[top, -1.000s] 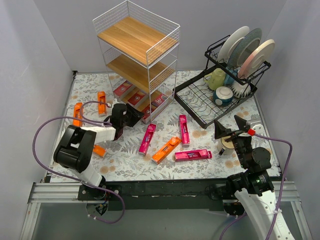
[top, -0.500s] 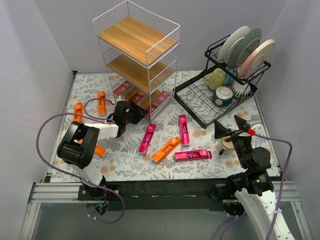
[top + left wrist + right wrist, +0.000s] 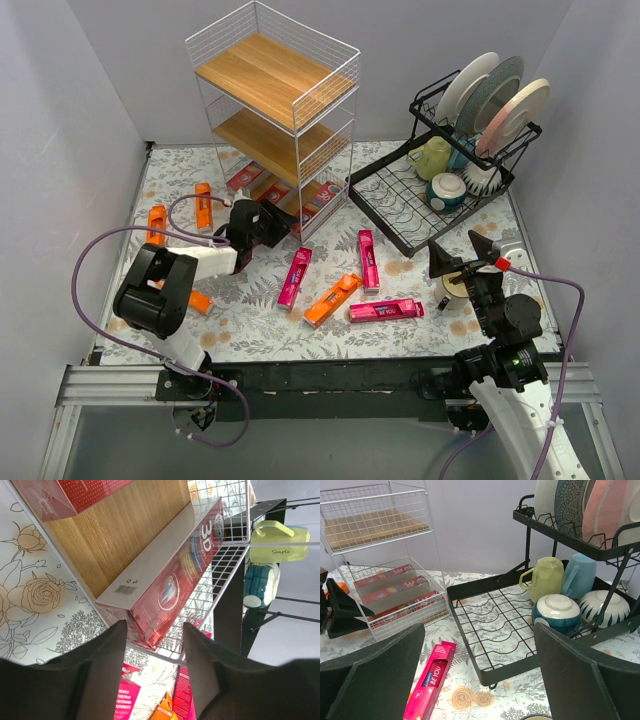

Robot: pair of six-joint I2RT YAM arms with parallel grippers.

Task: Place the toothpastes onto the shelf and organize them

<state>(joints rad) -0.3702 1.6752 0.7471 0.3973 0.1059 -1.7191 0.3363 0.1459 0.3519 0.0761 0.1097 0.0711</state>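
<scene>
Because the 3D toothpaste box (image 3: 170,580) looks light, stiff yet crushable, the left gripper's (image 3: 155,626) empty, parted jaws should pinch gently mid-length.

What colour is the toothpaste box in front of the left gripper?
Dark red box with a white top face and "3D" print; clearest in left wrist view.

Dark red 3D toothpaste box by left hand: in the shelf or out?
In: the dark red box lies flat on the bottom board of the white wire shelf.

Dish rack (image 3: 400,205) (plates (image 3: 498,98) upright); mugs (image 3: 545,578)
</scene>
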